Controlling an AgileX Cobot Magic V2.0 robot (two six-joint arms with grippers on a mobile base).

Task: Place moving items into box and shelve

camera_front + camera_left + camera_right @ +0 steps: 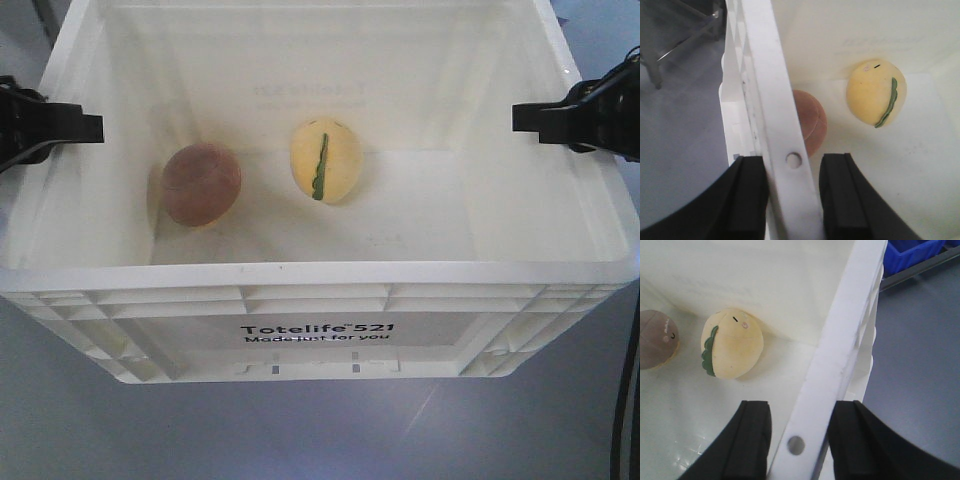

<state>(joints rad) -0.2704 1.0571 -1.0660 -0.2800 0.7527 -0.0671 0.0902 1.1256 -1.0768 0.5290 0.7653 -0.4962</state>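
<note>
The box (320,272), a big white tote of thin moulded plastic with a ribbed rim, sits squarely in the front view over a grey surface (300,430). Whether its base rests there or hangs clear I cannot tell. It is probably light for its bulk and fairly stiff, though the long walls may flex and the smooth plastic gives pads little bite. The ribbed lip at mid-length of each short side is the sensible hold, since that balances the load and stops it tipping.

That is where both arms are. The left tool (790,165) straddles the left rim, one pad inside the wall and one outside, both drawn in against the lip so that it pinches the plastic. The right tool (801,407) straddles the opposite rim the same way, but a thin pale gap seems to show beside the inner pad, so I cannot tell whether it presses or only brackets the lip.

Both moving items already lie loose on the box floor. The pale yellow egg (325,160) with its green stripe is near the middle. The pinkish-brown ball (202,184) is just beside it, towards the left wall and apart from it. Being round, both will likely roll if the box tilts, so a level carry matters.

A blue bin (912,252) stands beyond the right side.
</note>
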